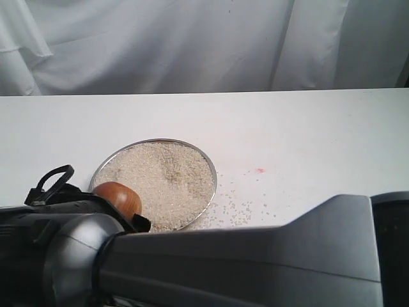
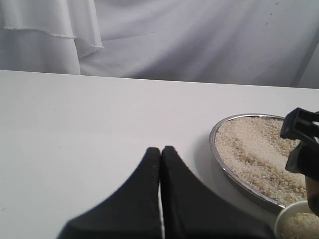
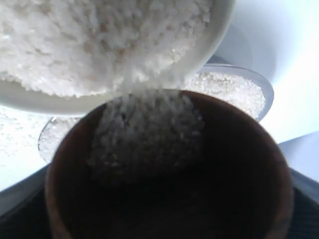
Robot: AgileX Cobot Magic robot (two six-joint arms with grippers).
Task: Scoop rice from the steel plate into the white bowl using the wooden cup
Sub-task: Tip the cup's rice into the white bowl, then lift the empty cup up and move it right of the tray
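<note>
Arm [image 1: 243,262] partly hides wooden cup [image 1: 119,197].

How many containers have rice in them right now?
3: the steel plate on the table, the white bowl next to it, and the wooden cup at the bowl's rim. The arm could hide others.
</note>
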